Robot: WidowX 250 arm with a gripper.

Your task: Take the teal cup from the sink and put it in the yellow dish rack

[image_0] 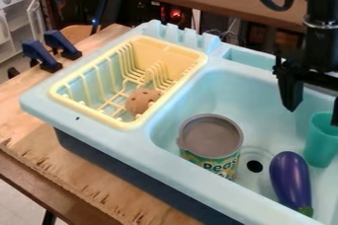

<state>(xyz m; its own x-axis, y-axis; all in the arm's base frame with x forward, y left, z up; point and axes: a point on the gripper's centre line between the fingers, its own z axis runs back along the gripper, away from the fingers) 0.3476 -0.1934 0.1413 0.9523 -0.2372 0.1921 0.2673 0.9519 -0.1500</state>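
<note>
Nearest you, a glossy purple toy eggplant [289, 177] with a green cap lies in the light-blue plastic sink [165, 165], near a green-labelled cylindrical can [211, 137]. Your black two-finger claw [314, 116] stands open above the teal plastic cup [319, 142]; leftward, the pale-yellow plastic rack [99, 116] contains a brown rounded object [141, 101].

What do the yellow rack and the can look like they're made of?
The rack looks like molded plastic, satin, its thick rounded bars running smoothly into the rim. The can has a matte grey top, maybe metal or plastic, and a printed, paper-like label.
</note>
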